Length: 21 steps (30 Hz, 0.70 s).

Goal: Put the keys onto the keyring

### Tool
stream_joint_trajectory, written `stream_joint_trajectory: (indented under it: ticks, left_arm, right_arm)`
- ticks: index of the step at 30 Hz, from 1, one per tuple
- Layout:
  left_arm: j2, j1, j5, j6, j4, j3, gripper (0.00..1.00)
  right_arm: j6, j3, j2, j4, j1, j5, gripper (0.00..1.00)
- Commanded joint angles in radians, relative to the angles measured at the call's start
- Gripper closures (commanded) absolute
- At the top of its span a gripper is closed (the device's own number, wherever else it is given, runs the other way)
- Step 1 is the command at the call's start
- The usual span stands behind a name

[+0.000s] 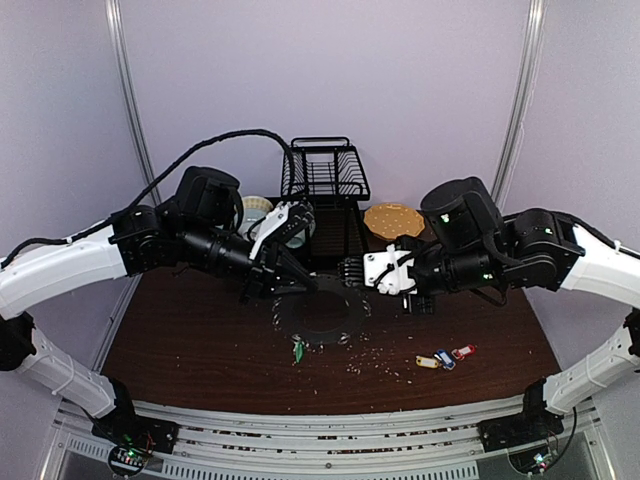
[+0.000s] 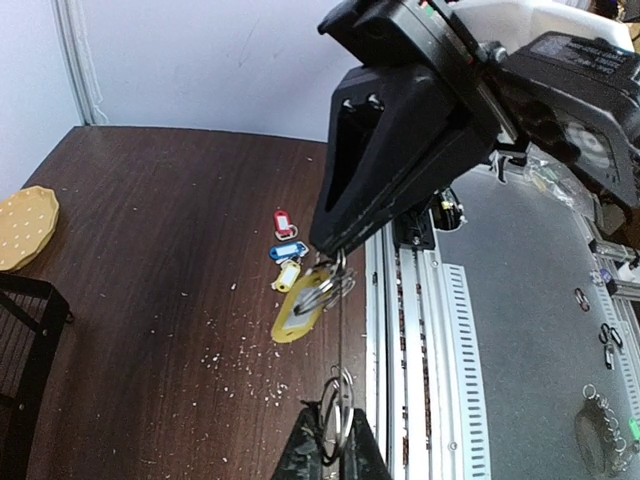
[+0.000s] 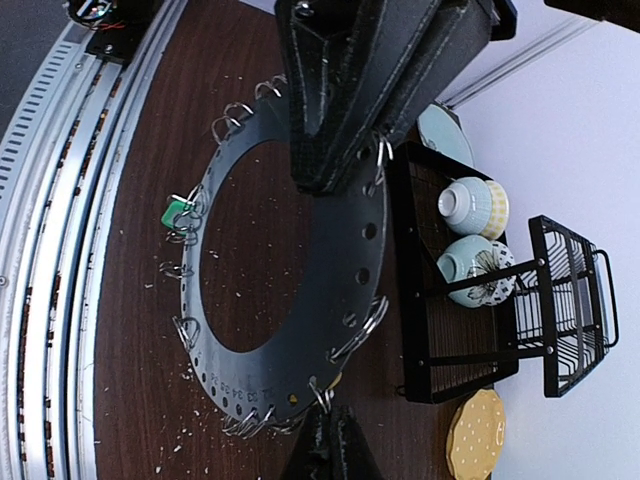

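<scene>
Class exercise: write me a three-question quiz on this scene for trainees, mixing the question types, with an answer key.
1. True or false: the left pincer and the right pincer both grip the keyring.
2. Multiple choice: what tag colours do the three loose keys on the table have? A) red, blue, yellow B) green, blue, red C) all green
3. Fill in: in the top view, the key attached at the keyring's near edge has a ____ tag.
Key: 1 true; 2 A; 3 green.
</scene>
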Motion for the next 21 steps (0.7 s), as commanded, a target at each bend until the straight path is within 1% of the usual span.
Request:
stream_joint_trajectory:
  ticks: [1, 6, 11, 16, 21]
  left_arm:
    - [-0.044, -0.024, -0.017, -0.054, 0.228, 0.049, 1.0]
    - [-0.047, -0.024, -0.03, -0.082, 0.224, 0.059, 1.0]
    - [-0.032, -0.024, -0.059, -0.126, 0.209, 0.08, 1.0]
    - [-0.017, -0.024, 0.025, -0.214, 0.289, 0.073, 1.0]
    - [-0.02, -0.024, 0.056, -0.234, 0.329, 0.039, 1.0]
  right_arm:
    - [0.059, -0.059, 0.008, 0.135, 0.016, 0.109, 1.0]
    - [0.031, -0.104, 0.017, 0.163, 0.036, 0.196, 1.0]
    - [-0.046, -0.175, -0.014, 0.237, 0.056, 0.261, 1.0]
    - [-0.12, -0.178, 0.01, 0.225, 0.058, 0.276, 1.0]
    - [-0.163, -0.193, 0.02, 0.242, 0.059, 0.296, 1.0]
